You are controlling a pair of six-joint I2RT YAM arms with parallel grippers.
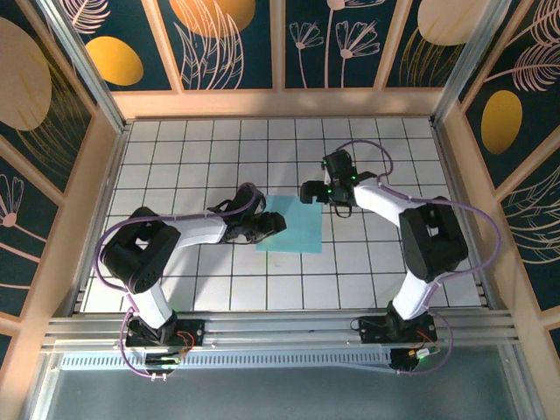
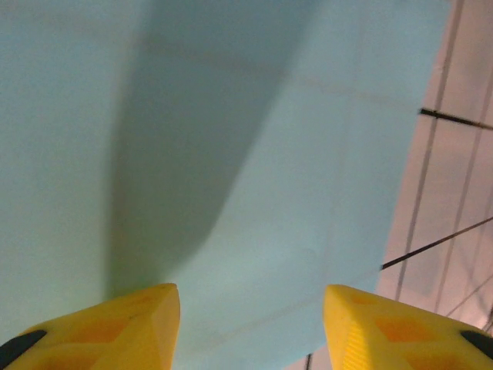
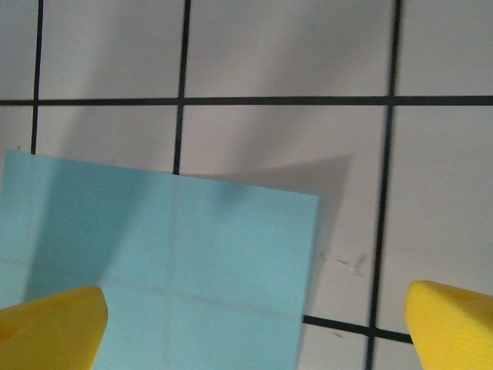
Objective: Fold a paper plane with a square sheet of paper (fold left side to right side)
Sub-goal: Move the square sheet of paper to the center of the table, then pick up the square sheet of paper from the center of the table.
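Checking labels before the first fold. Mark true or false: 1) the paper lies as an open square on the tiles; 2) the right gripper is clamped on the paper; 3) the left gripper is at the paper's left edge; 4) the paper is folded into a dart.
1) The paper lies as an open square on the tiled table. True.
2) The right gripper is clamped on the paper. False: its fingers stand wide apart, over a corner of the paper.
3) The left gripper is at the paper's left edge. True.
4) The paper is folded into a dart. False: it is a plain square, with only faint crease lines.
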